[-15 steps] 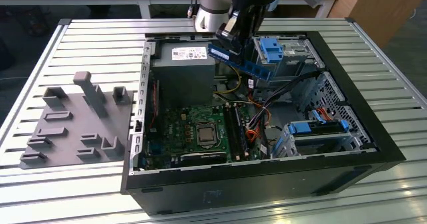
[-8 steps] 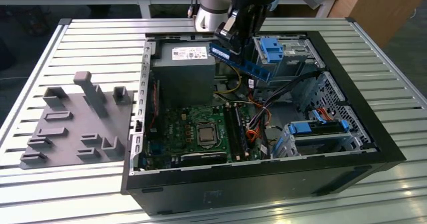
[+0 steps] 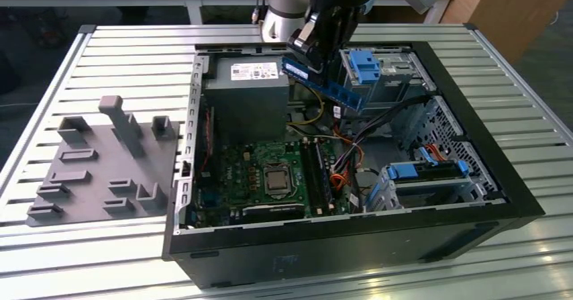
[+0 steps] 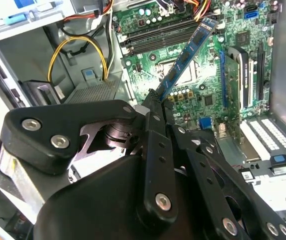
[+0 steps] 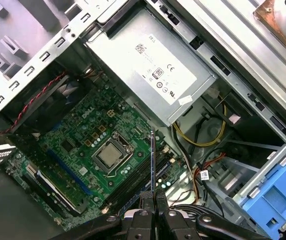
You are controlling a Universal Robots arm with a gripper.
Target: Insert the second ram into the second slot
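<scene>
My gripper (image 3: 310,48) hangs over the open computer case (image 3: 358,229), shut on the second ram (image 3: 324,84). The ram is a thin dark-blue stick, held tilted above the motherboard (image 3: 259,172). In the second wrist view the ram (image 4: 187,54) runs out from between my gripper (image 4: 152,102) fingers towards the black memory slots (image 4: 155,35). In the first wrist view the ram (image 5: 152,160) shows edge-on, clamped in my gripper (image 5: 152,199) and well above the slots (image 5: 138,180) beside the processor socket (image 5: 108,155). I cannot tell which slot is the second slot.
A grey power supply (image 3: 246,98) fills the case's far corner, with yellow and black cables (image 3: 313,115) beside it. Blue drive-bay latches (image 3: 363,65) stand close by the ram, and more (image 3: 430,169) stand at the exterior view's right. A grey fixture plate (image 3: 98,159) lies on the slatted table.
</scene>
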